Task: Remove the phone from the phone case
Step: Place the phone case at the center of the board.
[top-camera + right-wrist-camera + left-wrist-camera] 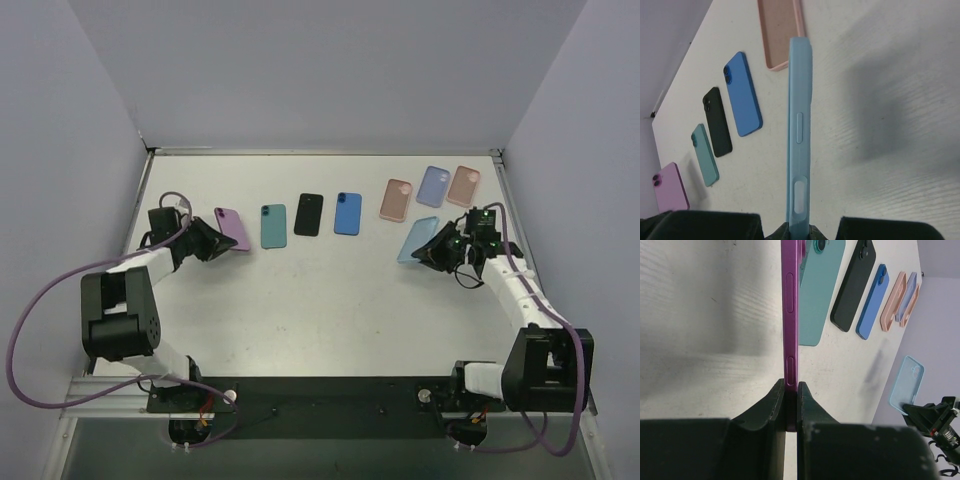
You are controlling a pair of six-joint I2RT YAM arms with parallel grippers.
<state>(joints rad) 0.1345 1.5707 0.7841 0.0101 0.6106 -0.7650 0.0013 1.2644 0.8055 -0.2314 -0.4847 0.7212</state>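
Phone: the purple phone is held edge-on at the left of the surface, with no case on it.
Case: the light blue case is empty and well apart, at the right.
Left end effector: clamped on the phone's near end.
Right end effector: clamped on the case's near end.
Step in hand: the separation looks done, so each piece probably gets set down next.
Doing it well: lay the phone flat beside the teal phone and let go only once it rests. Keep the case clear of the pink case.
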